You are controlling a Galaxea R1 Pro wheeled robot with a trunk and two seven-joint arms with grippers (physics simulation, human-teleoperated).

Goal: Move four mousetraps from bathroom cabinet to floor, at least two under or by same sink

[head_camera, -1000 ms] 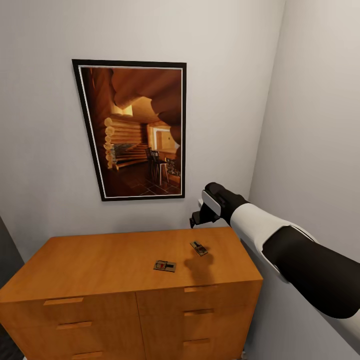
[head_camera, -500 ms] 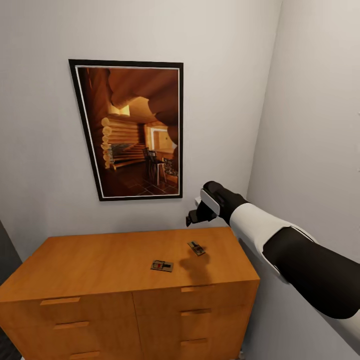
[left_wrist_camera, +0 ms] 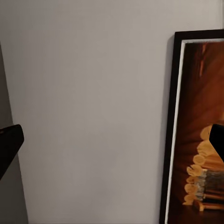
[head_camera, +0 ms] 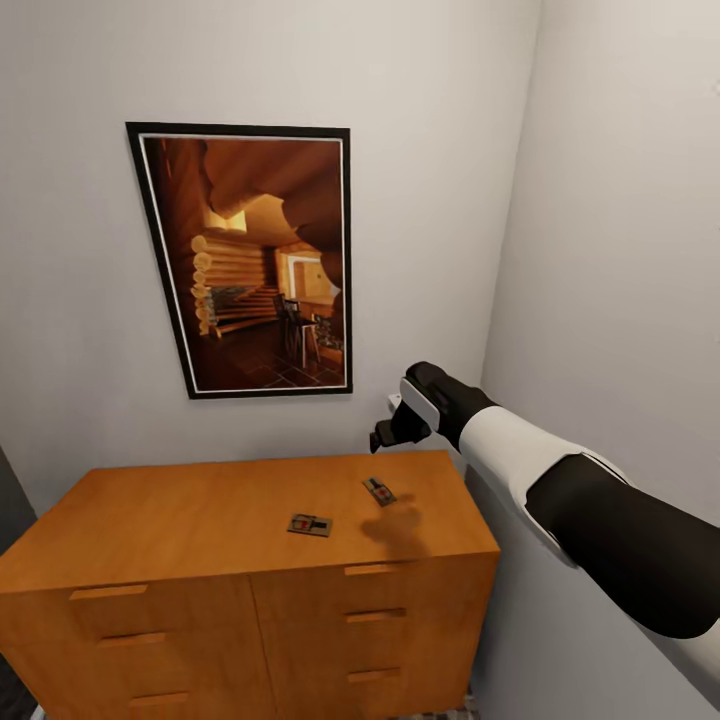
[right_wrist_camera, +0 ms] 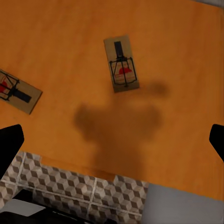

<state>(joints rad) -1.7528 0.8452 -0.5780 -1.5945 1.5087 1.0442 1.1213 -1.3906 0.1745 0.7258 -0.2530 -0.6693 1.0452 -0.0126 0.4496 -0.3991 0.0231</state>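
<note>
Mousetraps, two: one (head_camera: 379,491) at my right tool's (head_camera: 385,437) six o'clock, the other (head_camera: 310,525) at eight, both flat on the cabinet (head_camera: 200,510) top. Right tool hovers above, fingers spread, empty. I judge them light, stiff, thin; I'd pinch across the board's long edges, clear of the wire.

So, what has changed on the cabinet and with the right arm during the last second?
Mostly the camera: the whole view slid left, so the robot turned or rolled. The right pincer hangs above the cabinet as before, holding nothing. The two mousetraps lie where they were, untouched.
</note>
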